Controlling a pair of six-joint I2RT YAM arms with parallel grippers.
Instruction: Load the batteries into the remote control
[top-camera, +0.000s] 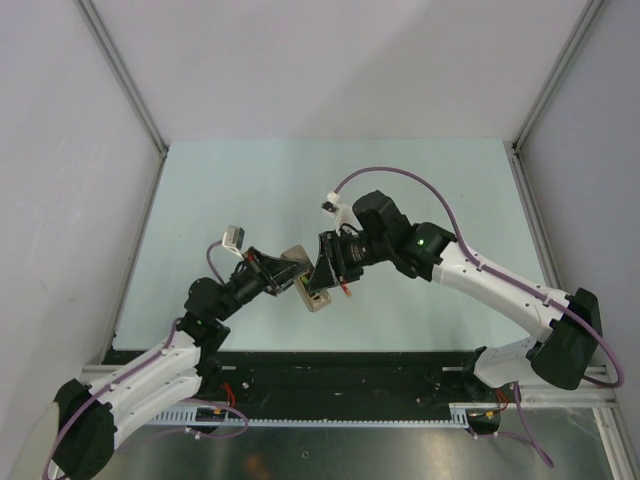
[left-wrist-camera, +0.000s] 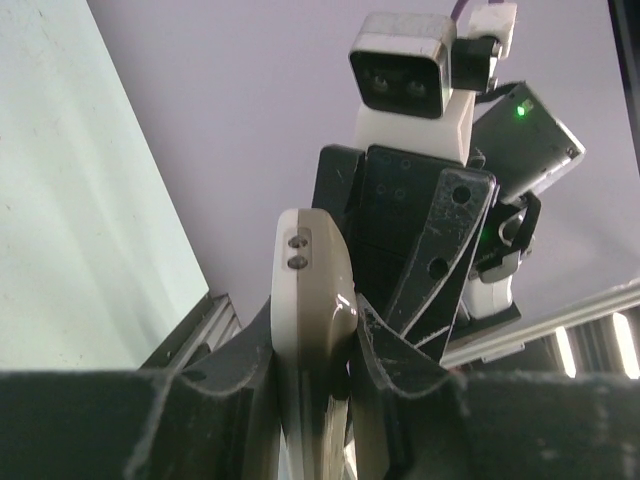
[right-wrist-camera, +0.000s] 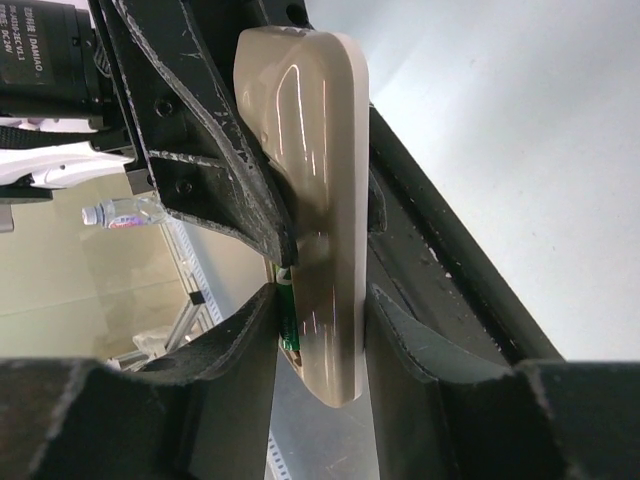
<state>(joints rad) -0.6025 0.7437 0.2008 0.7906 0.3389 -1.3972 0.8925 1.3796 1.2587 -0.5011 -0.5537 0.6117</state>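
- The left gripper (left-wrist-camera: 315, 342) is clamped tight on a slim white rectangular remote control (left-wrist-camera: 310, 300), one black finger pressed on each broad face.
- The remote control lies with a broad face up between those fingers, over the middle of the pale green desk (top-camera: 250, 190) and, it seems, lifted off it.
- In the left wrist view its rounded free end points up towards the camera and bears two small dark round marks.
- The right gripper (right-wrist-camera: 322, 312) faces the left one from the other side, its jaws set around the same remote control, one close by each face; whether they press on it cannot be told.
- A slim cylindrical green battery (right-wrist-camera: 286, 318) shows as a narrow strip along the remote control's edge, just beside the right gripper's finger.
- In the top view the two grippers meet at the remote control, their arms reaching in from either side.
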